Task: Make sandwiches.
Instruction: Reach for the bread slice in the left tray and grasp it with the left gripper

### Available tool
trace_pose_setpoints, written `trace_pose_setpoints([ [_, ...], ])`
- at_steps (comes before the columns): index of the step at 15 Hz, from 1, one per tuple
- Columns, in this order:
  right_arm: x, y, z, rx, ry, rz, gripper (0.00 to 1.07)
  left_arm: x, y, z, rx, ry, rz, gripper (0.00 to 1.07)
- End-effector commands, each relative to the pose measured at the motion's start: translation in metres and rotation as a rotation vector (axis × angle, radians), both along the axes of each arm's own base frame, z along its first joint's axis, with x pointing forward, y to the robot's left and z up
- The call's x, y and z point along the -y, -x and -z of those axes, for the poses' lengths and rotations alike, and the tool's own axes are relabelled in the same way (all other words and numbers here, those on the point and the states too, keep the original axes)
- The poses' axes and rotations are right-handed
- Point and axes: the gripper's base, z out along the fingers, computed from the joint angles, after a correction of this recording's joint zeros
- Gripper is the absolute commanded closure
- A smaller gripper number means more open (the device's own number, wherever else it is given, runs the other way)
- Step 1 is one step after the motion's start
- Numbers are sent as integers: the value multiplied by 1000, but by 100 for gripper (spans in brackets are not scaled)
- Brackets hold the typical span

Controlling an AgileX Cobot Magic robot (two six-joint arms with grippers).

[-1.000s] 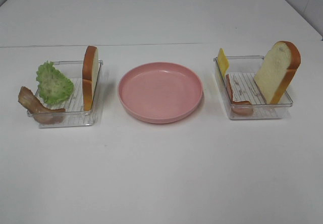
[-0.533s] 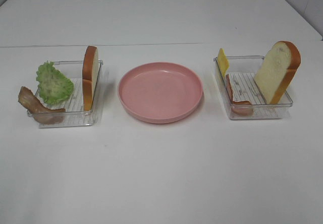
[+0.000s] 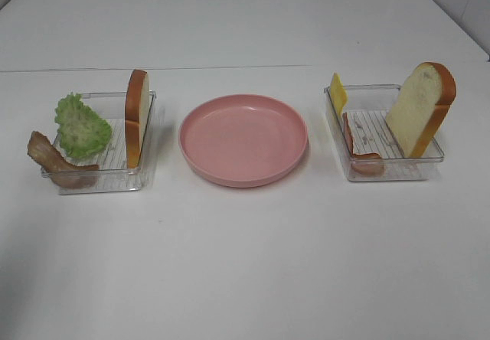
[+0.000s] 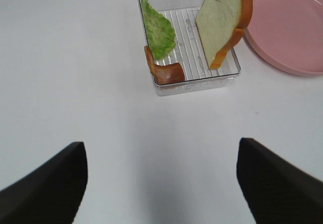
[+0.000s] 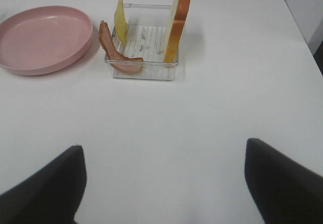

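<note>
No sandwiches are in view; only loose parts stand in two clear trays. The left tray point(image 3: 99, 187) holds a bread slice point(image 3: 137, 118) on edge, a lettuce leaf point(image 3: 80, 125) and a bacon strip point(image 3: 53, 160) draped over its rim. The right tray point(image 3: 390, 175) holds a leaning bread slice point(image 3: 421, 109), a cheese slice point(image 3: 338, 95) and a bacon strip point(image 3: 356, 152). My left gripper point(image 4: 161, 183) is open above bare table, short of the left tray point(image 4: 197, 85). My right gripper point(image 5: 164, 183) is open too, short of the right tray point(image 5: 144, 75). Neither shows in the high view.
A round pink plate point(image 3: 230, 179) with nothing on it sits between the trays; it also shows in the left wrist view point(image 4: 287, 27) and the right wrist view point(image 5: 43, 37). White table stretches in front of the trays and behind them.
</note>
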Motion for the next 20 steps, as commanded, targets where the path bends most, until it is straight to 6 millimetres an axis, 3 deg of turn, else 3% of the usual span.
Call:
trace_pose_setpoints([
  [1,0,1,1,20,7,5,27,2,-36,-9,-88,38,4,30],
  [2,0,1,1,20,7,5,27,6,-70,-16,-177,77,19,30],
  [3,0,1,1,20,7,5,27,7,-85,-17,-215,90,26,30],
  [7,0,1,1,20,7,5,27,25,-133,-22,-317,139,43,30],
  [11,0,1,1,20,7,5,27,70,-180,-21,-387,107,100,30],
  [16,0,1,1,20,7,5,27,116,-217,-5,-451,-1,98,30],
  [20,0,1,1,20,7,5,27,153,-248,34,-513,-107,112,30],
])
